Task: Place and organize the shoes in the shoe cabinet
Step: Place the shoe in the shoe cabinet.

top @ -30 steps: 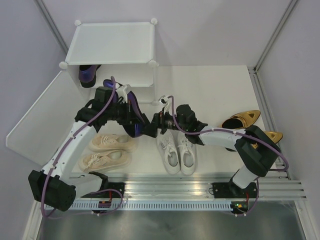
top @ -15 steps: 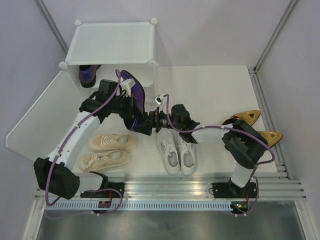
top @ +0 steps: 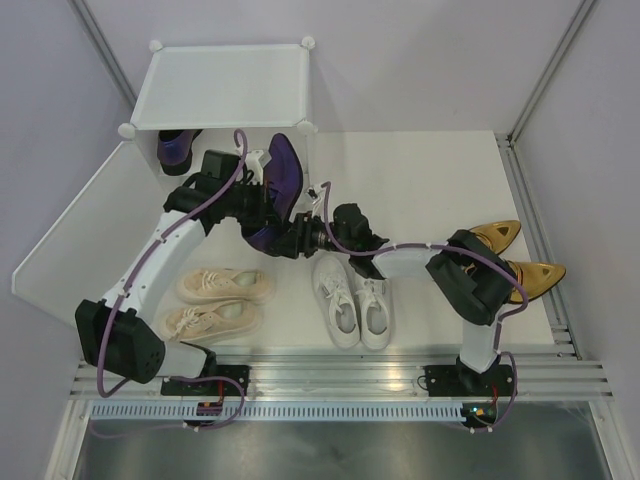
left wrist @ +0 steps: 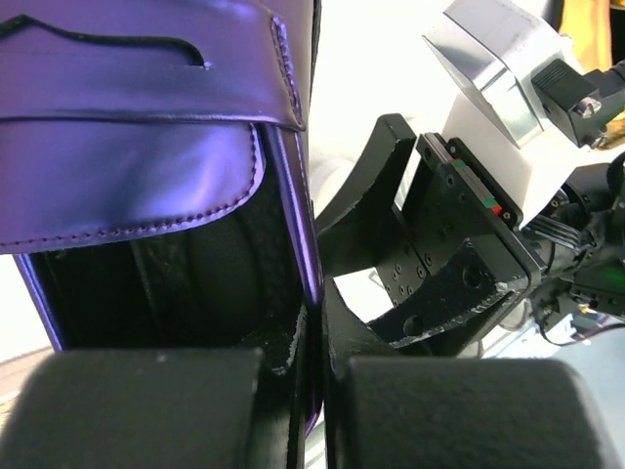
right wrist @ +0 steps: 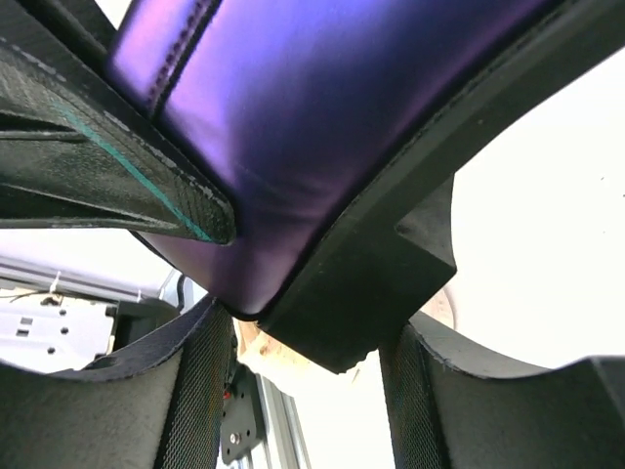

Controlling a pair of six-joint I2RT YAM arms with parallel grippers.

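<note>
My left gripper (top: 263, 197) is shut on the side wall of a glossy purple loafer (top: 280, 188), held off the table in front of the white shoe cabinet (top: 222, 85). In the left wrist view the fingers (left wrist: 391, 401) pinch the loafer's rim (left wrist: 305, 244). My right gripper (top: 295, 240) is partly closed, its fingers (right wrist: 200, 391) gripping the loafer's black heel (right wrist: 361, 283) from both sides. The second purple loafer (top: 177, 147) sits inside the cabinet. Beige sneakers (top: 222, 286), white sneakers (top: 352, 300) and gold heels (top: 488, 238) lie on the table.
The cabinet's white door panel (top: 75, 235) lies open to the left of the beige sneakers. The right arm stretches across above the white sneakers. A metal rail (top: 330, 375) runs along the near edge. Grey walls close in both sides.
The left arm has moved the purple loafer slightly back towards the cabinet, toe now pointing away. The right gripper has followed leftward at the heel.
</note>
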